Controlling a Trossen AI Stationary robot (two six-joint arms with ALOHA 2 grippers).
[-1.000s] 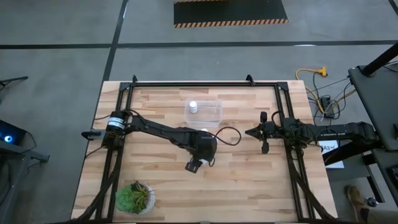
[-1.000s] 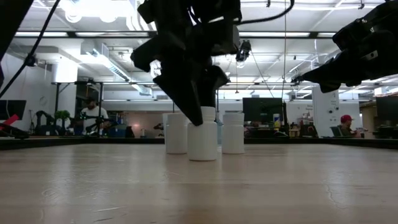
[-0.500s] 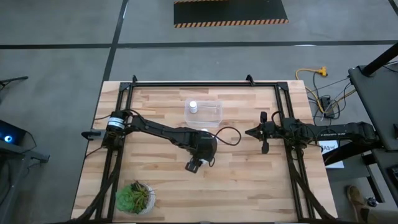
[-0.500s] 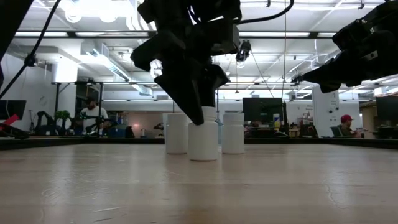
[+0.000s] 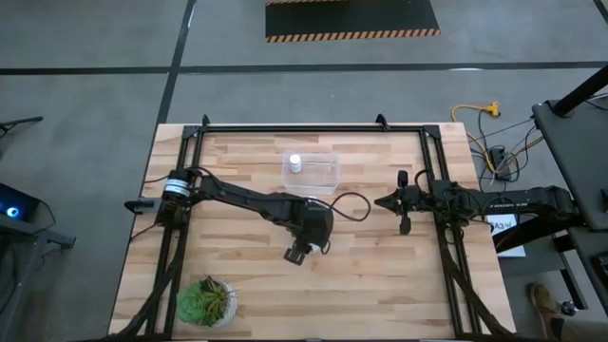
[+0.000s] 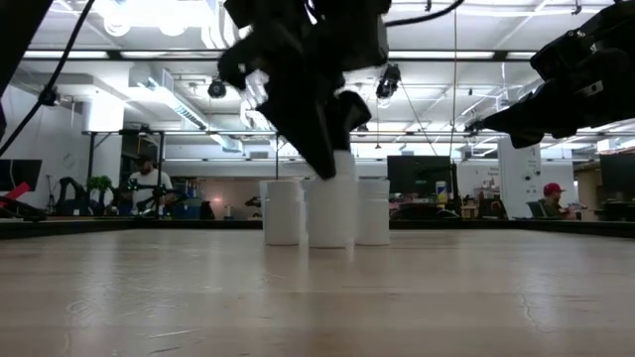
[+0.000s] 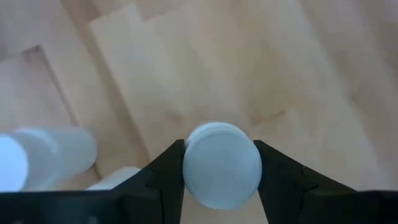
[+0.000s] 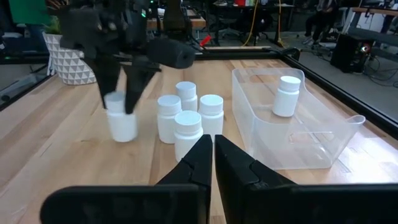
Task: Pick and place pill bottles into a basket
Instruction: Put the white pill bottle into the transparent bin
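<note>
A white pill bottle (image 7: 222, 163) sits between the fingers of my left gripper (image 7: 221, 148), near the table's middle (image 5: 310, 220). The low view shows this bottle (image 6: 332, 213) just above the wood. Several more pill bottles (image 8: 188, 115) stand upright on their bases in a cluster beside it. The clear basket (image 8: 323, 140) stands past them toward the far edge, with one bottle (image 8: 286, 95) upright inside. My right gripper (image 8: 211, 152) waits shut at the table's right side (image 5: 385, 201). My left gripper pinches the bottle's round cap (image 7: 193, 163) between its two fingers (image 7: 169, 167), one on each side. The fingers come from above, slanting steeply down. The bottle (image 8: 121, 123) hangs upright below them, lifted a little off the table.
A potted green plant (image 5: 204, 302) stands at the near left corner. Black frame rails (image 5: 437, 180) run along the table's sides and far edge. Bare wood lies near the held bottle on the near side.
My left gripper has taken hold of the bottle by its cap and risen slightly. The bottle, which stood on the table, now hangs just clear of it and has shifted a little sideways. The other bottles and my right arm have kept still.
</note>
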